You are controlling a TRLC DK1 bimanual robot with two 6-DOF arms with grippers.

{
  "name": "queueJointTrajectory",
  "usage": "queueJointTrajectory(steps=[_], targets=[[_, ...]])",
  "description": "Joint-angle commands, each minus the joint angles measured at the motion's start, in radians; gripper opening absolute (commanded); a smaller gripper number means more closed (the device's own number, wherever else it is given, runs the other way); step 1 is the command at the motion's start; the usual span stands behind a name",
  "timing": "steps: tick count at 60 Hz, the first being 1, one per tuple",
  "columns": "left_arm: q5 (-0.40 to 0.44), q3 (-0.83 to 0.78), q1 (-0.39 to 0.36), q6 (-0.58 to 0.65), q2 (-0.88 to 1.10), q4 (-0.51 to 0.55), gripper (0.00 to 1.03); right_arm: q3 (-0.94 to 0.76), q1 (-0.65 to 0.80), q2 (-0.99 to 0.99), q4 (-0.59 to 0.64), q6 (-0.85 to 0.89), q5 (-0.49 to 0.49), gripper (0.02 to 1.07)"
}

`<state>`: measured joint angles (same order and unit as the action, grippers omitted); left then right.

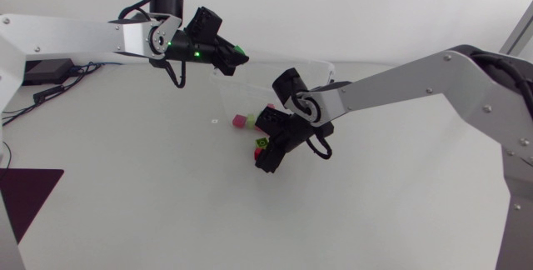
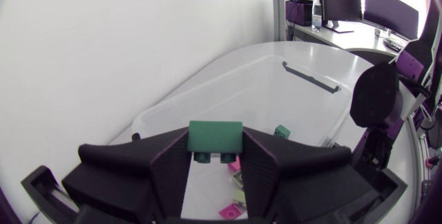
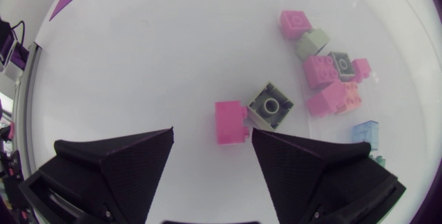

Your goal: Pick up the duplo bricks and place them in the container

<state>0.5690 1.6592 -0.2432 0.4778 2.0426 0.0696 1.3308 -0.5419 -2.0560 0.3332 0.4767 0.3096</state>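
My left gripper [image 1: 233, 56] hangs above the far left corner of the clear container [image 1: 321, 63], shut on a green duplo brick [image 1: 240, 51]. In the left wrist view the green brick [image 2: 215, 139] sits clamped between both fingers of the left gripper [image 2: 215, 144], over the container [image 2: 159, 106], which holds a few bricks. My right gripper [image 1: 265, 160] is low over the table, open. In the right wrist view a pink brick [image 3: 230, 122] lies just ahead of the gap of the right gripper [image 3: 212, 137], with a grey brick [image 3: 270, 106] touching it.
Several more bricks, pink, grey, orange and pale blue, lie in a cluster [image 3: 331, 79] beyond and beside the grey one. A pink brick [image 1: 240, 121] shows in the head view near the container's wall. My two arms are close together around the container.
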Motion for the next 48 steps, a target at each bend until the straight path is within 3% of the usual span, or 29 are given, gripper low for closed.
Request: queueJointTrajectory(steps=[1,8,15,17,20,22,23,24,26,27,37,48], targets=[[0.008,0.056,-0.004,-0.027,0.050,0.001,0.13,0.038,0.003,-0.032,0.015,0.022,-0.012,0.84],[0.006,0.148,-0.008,-0.030,0.122,0.058,0.14,0.082,-0.001,-0.056,0.052,0.022,-0.037,0.83],[0.006,0.212,-0.011,-0.031,0.177,0.090,0.14,0.108,-0.003,-0.075,0.064,0.020,-0.063,0.69],[0.006,0.221,-0.011,-0.031,0.185,0.098,0.20,0.114,-0.003,-0.079,0.067,0.019,-0.067,0.66],[0.006,0.231,-0.011,-0.031,0.194,0.107,0.34,0.122,-0.003,-0.084,0.076,0.017,-0.073,0.60],[0.005,0.237,-0.011,-0.030,0.200,0.114,0.53,0.125,-0.004,-0.087,0.082,0.017,-0.073,0.56],[0.005,0.235,-0.011,-0.030,0.200,0.114,0.57,0.125,-0.006,-0.089,0.082,0.017,-0.073,0.53],[0.003,0.229,-0.011,-0.027,0.200,0.116,0.73,0.127,-0.006,-0.090,0.082,0.017,-0.075,0.52],[0.000,0.221,-0.011,-0.022,0.197,0.121,0.91,0.127,-0.012,-0.093,0.084,0.016,-0.078,0.47],[0.000,0.217,-0.011,-0.022,0.194,0.121,0.94,0.127,-0.013,-0.095,0.086,0.016,-0.081,0.46],[0.002,0.119,-0.004,0.002,0.116,0.111,0.98,0.120,-0.029,-0.105,0.102,0.017,-0.093,0.29],[0.002,-0.003,0.015,0.005,0.001,0.073,0.98,0.071,-0.036,-0.036,0.099,0.013,-0.092,0.28]])
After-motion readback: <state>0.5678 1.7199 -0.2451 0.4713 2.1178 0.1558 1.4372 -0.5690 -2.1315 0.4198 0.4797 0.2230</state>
